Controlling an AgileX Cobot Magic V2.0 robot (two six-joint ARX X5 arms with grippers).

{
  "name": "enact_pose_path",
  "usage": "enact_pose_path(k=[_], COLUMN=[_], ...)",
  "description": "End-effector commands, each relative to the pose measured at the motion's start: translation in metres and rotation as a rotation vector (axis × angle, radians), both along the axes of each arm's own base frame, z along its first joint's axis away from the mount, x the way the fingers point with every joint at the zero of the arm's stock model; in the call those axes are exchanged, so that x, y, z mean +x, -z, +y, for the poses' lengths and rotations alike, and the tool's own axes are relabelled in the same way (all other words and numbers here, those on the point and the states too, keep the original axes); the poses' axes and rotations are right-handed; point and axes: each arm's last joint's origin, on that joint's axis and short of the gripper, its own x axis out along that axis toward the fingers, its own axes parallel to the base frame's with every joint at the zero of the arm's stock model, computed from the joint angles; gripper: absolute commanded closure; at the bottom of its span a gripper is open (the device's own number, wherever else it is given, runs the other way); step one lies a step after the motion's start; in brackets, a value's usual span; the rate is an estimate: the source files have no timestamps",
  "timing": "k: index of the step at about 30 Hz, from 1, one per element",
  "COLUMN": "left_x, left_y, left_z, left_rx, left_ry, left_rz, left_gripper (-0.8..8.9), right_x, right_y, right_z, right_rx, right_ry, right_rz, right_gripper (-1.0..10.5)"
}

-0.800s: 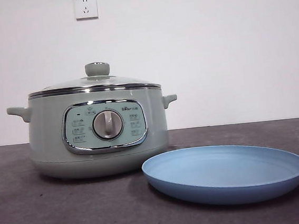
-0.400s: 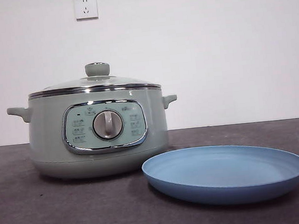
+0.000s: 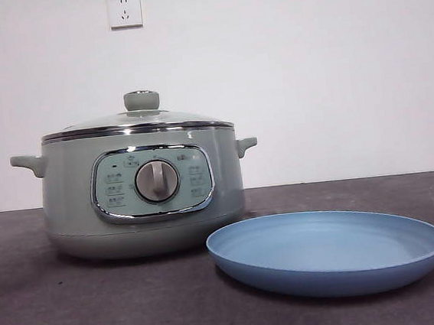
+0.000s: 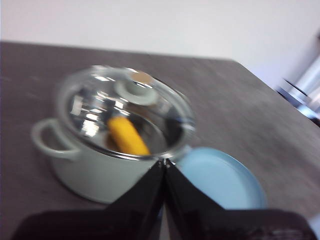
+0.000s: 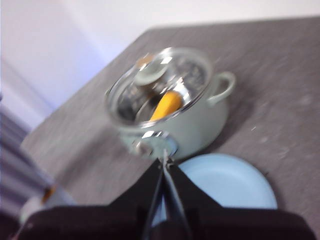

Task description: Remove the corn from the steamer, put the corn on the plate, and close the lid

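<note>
The sage-green steamer (image 3: 143, 193) stands on the dark table with its glass lid (image 3: 140, 120) on, knob (image 3: 141, 101) up. The empty light-blue plate (image 3: 327, 250) lies right of it, nearer the camera. The corn (image 4: 128, 136) lies inside the steamer under the lid; it also shows in the right wrist view (image 5: 166, 106). My left gripper (image 4: 164, 164) is shut and empty, high above and back from the steamer (image 4: 110, 150). My right gripper (image 5: 164, 162) is shut and empty, also high and back from the steamer (image 5: 170, 110). Neither arm shows in the front view.
A white wall with a socket (image 3: 125, 10) stands behind the table. The dark grey table (image 3: 101, 312) stretches in front of the steamer and the plate. The plate also shows in both wrist views (image 4: 220, 180) (image 5: 225, 182).
</note>
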Motion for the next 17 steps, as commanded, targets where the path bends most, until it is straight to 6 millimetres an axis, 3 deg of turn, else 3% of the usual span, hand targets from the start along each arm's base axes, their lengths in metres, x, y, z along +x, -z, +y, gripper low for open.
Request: enact_pose_path(k=[1, 11, 13, 16, 17], left_x=[0.005, 0.010, 0.010, 0.010, 0.010], left_y=[-0.006, -0.012, -0.012, -0.012, -0.012], left_z=[-0.002, -0.002, -0.002, -0.002, -0.002], left_rx=[0.017, 0.003, 0.001, -0.004, -0.004], left_ry=[0.088, 0.125, 0.123, 0.119, 0.119], left_rz=[0.006, 0.035, 0.038, 0.042, 0.042], left_gripper=[8.21, 8.02, 6.69, 2.79, 2.32], right_x=[0.005, 0.012, 0.012, 0.012, 0.012], right_y=[-0.010, -0.010, -0.010, -0.010, -0.010], right_z=[0.004, 0.015, 0.015, 0.015, 0.015], right_rx=[-0.093, -0.156, -0.156, -0.149, -0.144], right_ry=[-0.098, -0.205, -0.204, -0.197, -0.193], right_rz=[-0.017, 0.060, 0.061, 0.072, 0.079], right_gripper=[9.6, 9.4, 8.6, 5.4, 4.3])
